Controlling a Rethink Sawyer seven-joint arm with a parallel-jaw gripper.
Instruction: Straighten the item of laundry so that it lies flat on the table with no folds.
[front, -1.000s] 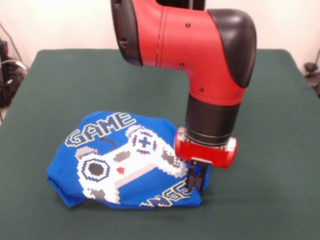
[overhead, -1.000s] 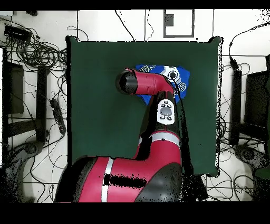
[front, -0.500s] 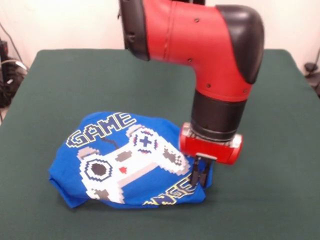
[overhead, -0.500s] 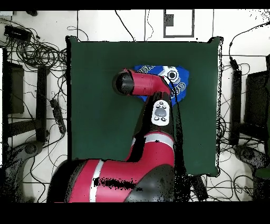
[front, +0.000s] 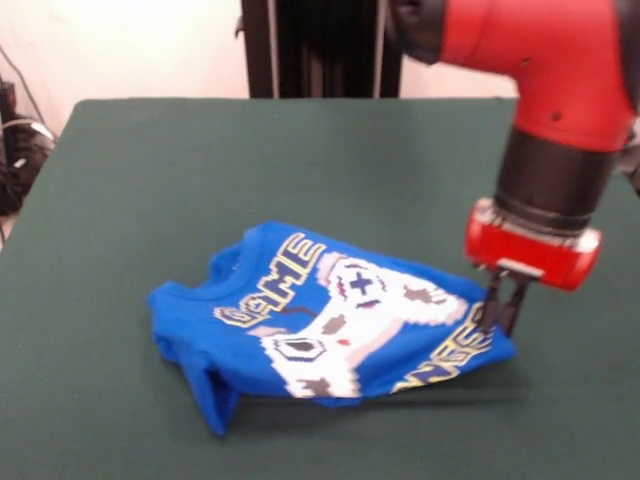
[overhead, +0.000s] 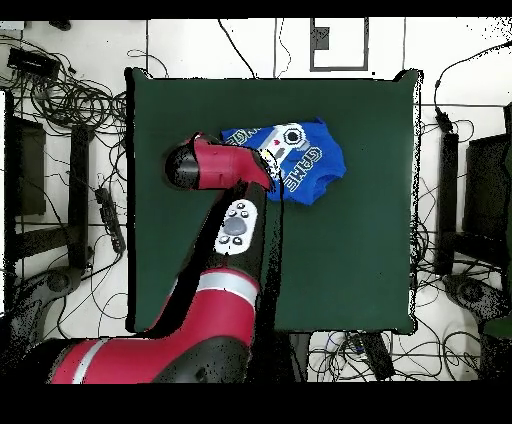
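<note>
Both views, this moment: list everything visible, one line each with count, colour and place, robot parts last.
T-shirt: one, bright blue with a white-grey game controller print and yellow-outlined lettering, on the table toward its front edge in the front view, rumpled, one side folded under.
Table: one, dark green cloth cover, fills most of the front view and the middle of the overhead view.
Cables: many, black, on the floor around the table in the overhead view.
Dark post: one, black, behind the table's far edge.
Arm: one, red and black, comes down at the right of the front view.
Gripper: one, black fingers under a red wrist, shut on the T-shirt's right corner.
</note>
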